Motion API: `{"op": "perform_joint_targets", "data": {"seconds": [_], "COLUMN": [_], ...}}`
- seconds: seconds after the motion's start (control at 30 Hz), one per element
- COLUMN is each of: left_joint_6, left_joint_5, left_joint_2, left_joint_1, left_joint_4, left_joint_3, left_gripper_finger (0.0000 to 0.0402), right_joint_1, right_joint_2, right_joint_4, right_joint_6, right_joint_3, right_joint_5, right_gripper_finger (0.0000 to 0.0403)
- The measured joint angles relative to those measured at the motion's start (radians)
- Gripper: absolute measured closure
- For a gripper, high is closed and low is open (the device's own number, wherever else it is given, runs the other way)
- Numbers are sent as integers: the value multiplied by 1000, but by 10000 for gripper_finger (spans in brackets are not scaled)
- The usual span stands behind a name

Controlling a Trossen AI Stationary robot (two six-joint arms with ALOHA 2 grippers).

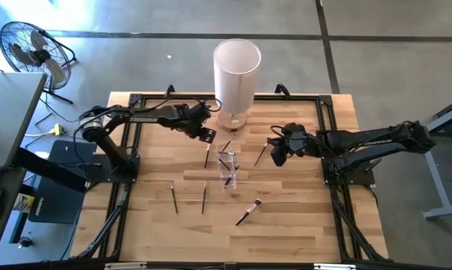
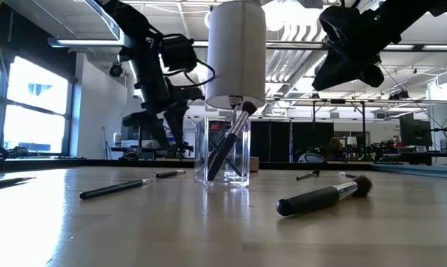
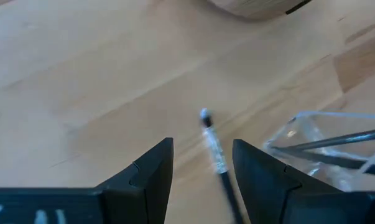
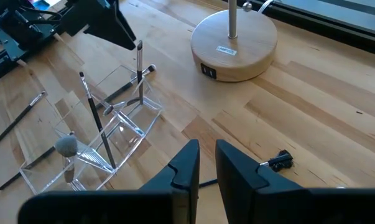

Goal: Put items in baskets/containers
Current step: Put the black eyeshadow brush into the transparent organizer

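Note:
A clear plastic cup stands mid-table with several thin brushes leaning upright inside it. My left gripper hovers open just left of the cup. Its fingers stand on either side of a dark brush with a silver ferrule lying flat on the wood, without touching it. My right gripper hangs raised to the right of the cup, with only a narrow gap between its fingers and nothing in it. A thin brush lies on the table below it.
A tall white cylinder on a round wooden base stands just beyond the cup. Other brushes lie loose nearer the front edge: two thin ones and a thicker fluffy-tipped one. A black frame borders the tabletop.

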Motion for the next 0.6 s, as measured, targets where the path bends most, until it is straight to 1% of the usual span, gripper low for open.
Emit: {"op": "perform_joint_targets", "data": {"seconds": [0.13,0.3,0.47,0.6], "left_joint_6": [1,1,11,66], "left_joint_5": [17,35,-9,-69], "left_joint_2": [41,49,49,49], "left_joint_1": [0,-8,-37,-86], "left_joint_4": [0,-19,-70,-89], "left_joint_3": [41,44,39,38], "left_gripper_finger": [238,238,238,238], "right_joint_1": [0,1,12,14], "right_joint_2": [0,0,0,0], "right_joint_4": [0,0,-6,-18], "right_joint_6": [0,11,11,11], "right_joint_3": [0,0,-2,-4], "right_joint_5": [-1,-18,-16,-16], "right_gripper_finger": [355,356,355,357]}}
